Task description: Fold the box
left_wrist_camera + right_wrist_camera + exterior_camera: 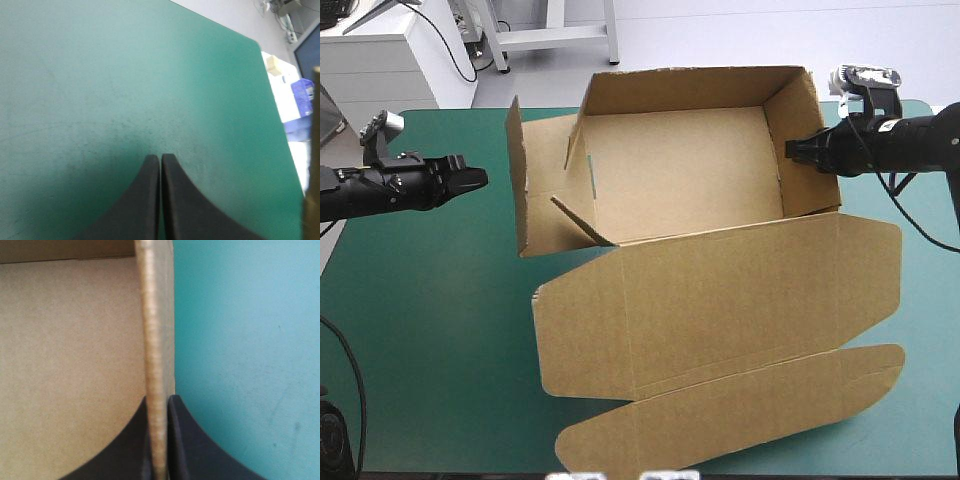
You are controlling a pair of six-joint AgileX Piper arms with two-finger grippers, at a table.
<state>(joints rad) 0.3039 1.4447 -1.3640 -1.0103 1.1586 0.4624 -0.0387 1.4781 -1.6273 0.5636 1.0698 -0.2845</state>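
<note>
Nearest us in the high view is the long tuck flap (730, 415). It has rounded ends, is unfolded, and is smooth matte brown board. One crease joins it to the lid (720, 300), a single broad panel with rounded outer corners, held up off the table's teal-green cover (430, 330).

Both are part of the one brown corrugated-board box (680, 165), a cut sheet held up as an open tray above mid-table, toward the far edge.

- **Walls:** we count two fully upright, the far one and the right one.
- **Left side:** one tall panel stands leaning outward. One smaller flap angles inward at the near-left corner.
- **Tray floor:** bare.

There are two grippers, each with two black fin-shaped fingers.

- **Right gripper (790, 150):** it pinches the right wall, fingers all but together. In its wrist view (159, 400) the fluted cut edge runs straight up between them. One finger is inside the tray and the other is outside over the cover.
- **Left gripper (483, 180):** it sits left of the box without touching it, over bare cover. In its wrist view (160, 157) the fingers are pressed together into a pointed arch, gripping nothing.

The cover there is smooth, with faint scuffs.
</note>
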